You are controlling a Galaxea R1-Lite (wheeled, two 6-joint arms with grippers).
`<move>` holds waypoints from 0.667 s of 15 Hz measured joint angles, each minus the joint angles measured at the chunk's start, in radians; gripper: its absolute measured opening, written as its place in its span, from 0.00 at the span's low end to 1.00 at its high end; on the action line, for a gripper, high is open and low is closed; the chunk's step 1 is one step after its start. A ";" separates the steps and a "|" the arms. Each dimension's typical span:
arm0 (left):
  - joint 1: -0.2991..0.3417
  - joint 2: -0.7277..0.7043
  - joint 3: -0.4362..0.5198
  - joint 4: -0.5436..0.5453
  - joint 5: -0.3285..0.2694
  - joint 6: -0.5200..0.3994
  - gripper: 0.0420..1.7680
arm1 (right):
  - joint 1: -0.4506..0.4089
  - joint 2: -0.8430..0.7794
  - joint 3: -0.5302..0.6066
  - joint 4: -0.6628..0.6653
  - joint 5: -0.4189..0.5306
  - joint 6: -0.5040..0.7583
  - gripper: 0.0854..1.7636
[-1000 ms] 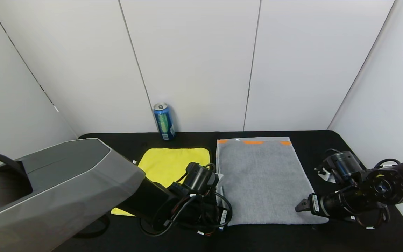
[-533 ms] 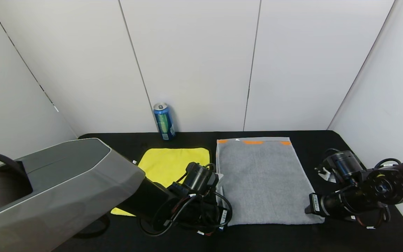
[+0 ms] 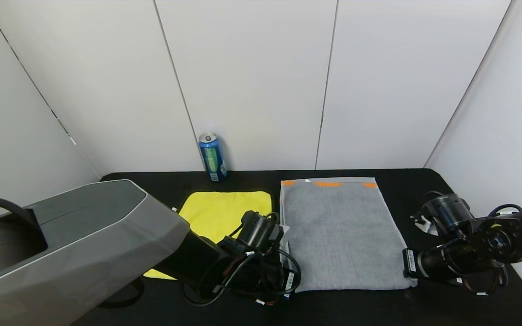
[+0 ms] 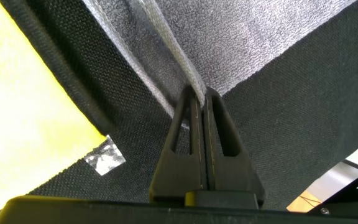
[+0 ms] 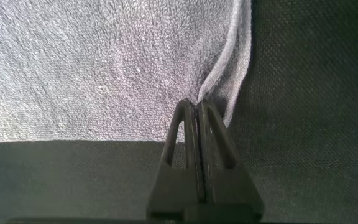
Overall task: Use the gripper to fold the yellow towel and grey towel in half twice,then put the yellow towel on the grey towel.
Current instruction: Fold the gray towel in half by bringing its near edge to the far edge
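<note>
The grey towel (image 3: 338,231) lies flat on the black table (image 3: 424,181), with its orange marks at the far end. The yellow towel (image 3: 222,210) lies flat to its left, partly hidden by my left arm. My left gripper (image 3: 288,283) is at the grey towel's near left corner, shut on the lighter border band (image 4: 166,46). My right gripper (image 3: 407,267) is at the near right corner, shut on the towel's edge (image 5: 229,74). The yellow towel (image 4: 17,124) and its white tag (image 4: 104,157) show in the left wrist view.
A blue drink can (image 3: 212,157) stands at the back of the table against the white wall panels. White walls close in the table at the back and on both sides. Black table shows to the right of the grey towel.
My right gripper has shut on the grey towel's edge at its near right corner, and that corner has pulled in a little. The left arm has not moved.
</note>
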 joint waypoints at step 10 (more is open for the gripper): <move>-0.001 -0.137 0.075 0.009 0.015 -0.001 0.04 | 0.006 -0.128 0.028 0.014 0.052 0.025 0.02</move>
